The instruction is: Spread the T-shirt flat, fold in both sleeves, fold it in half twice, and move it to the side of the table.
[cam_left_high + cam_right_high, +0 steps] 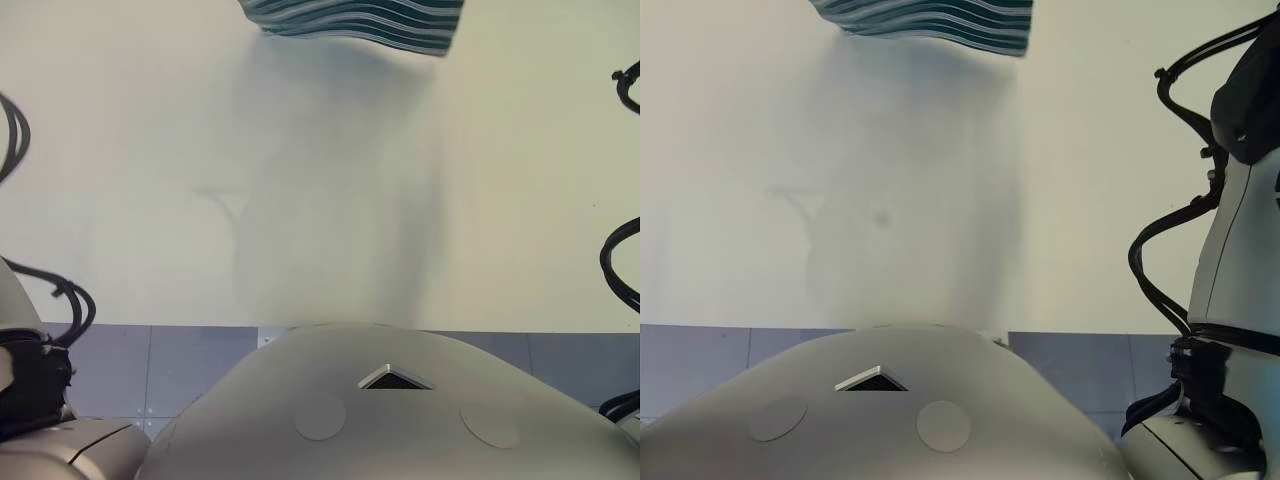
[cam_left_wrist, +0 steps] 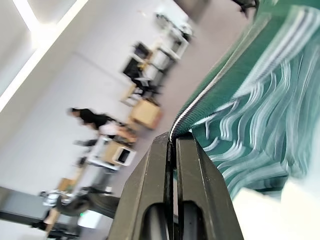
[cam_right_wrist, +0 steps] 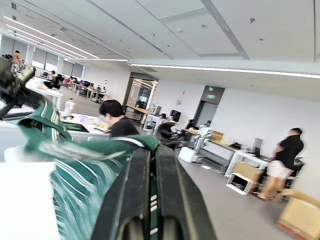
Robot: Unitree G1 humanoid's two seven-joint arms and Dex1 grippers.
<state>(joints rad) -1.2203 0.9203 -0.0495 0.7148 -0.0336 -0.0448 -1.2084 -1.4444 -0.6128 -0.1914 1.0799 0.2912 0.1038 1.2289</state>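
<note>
Nothing legible here, honestly. The T-shirt (image 1: 352, 22) is just teal-and-white stripes as far as I can see. There's a little green sign (image 3: 209, 89) lit up above a doorway (image 3: 202, 111) in the room behind, but it's way too small to make out what it says.

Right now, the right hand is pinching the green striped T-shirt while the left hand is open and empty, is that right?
Not quite. The left hand is not open and empty: the left wrist view shows it closed on an edge of the green striped T-shirt. The right hand is pinching it too, as you said.
</note>
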